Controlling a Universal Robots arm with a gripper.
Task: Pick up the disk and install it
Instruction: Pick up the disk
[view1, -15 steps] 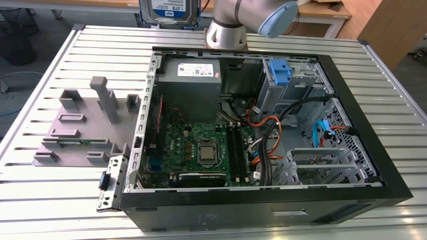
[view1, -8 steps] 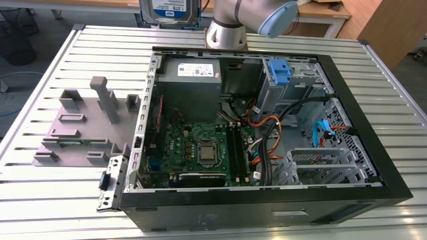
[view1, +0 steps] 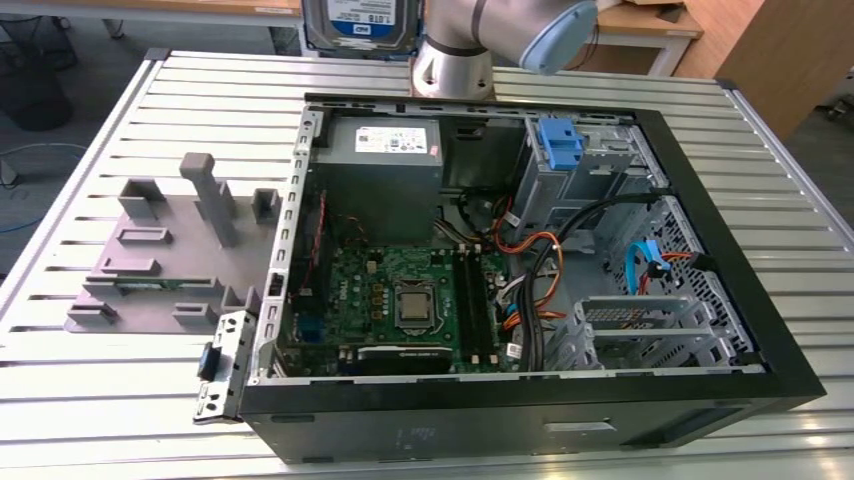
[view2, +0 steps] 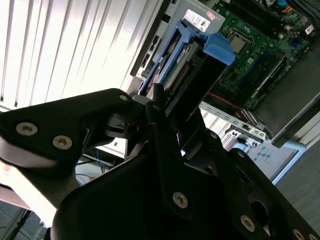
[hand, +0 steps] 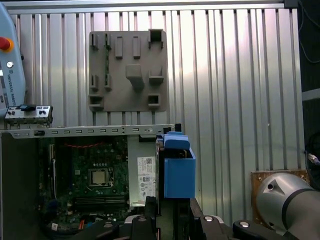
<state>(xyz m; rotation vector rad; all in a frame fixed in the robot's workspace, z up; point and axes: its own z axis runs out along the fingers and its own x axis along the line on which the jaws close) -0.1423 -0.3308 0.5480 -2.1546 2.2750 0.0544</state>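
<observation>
Gripping the disk (view2: 186, 62) between closed fingers (view2: 156, 107), held it out past the fingertips of the hand (view2: 177, 115), touching nothing else. Appeared clamped across the two flat faces, going by the first wrist view, with the disk (hand: 179, 180) edge-on there and a finger on either side. Carried it with the long axis running straight out from the hand (hand: 172, 207) along the line of the fingers, blue bracket (hand: 176, 142) at the far end, away from the palm. Hung high over the table (view1: 94, 400) in the exterior view, disk (view1: 358, 20) label outward, just beside the arm (view1: 461, 45) and clear of every edge.

Looked past the disk into the open computer case (view1: 507, 415), lying beyond the fingertips and well apart from them, open side toward the hand. Found the power supply (view1: 380, 150) and the blue latch (view1: 561, 145) along the case wall nearest the hand, the circuit board (view1: 400, 290) farther on, the silver drive cage (view1: 627, 325) at the far corner. Could not pick out the bay meant for the disk. Judged the room tight inside: metal walls around each bay, orange and black cables (view1: 534, 265) strung between board and cage, little slack for a long flat part going in askew. Had free air on all sides of the hand itself, with the grey tray (view1: 160, 250) off to one side on the table, well apart from hand and disk.
</observation>
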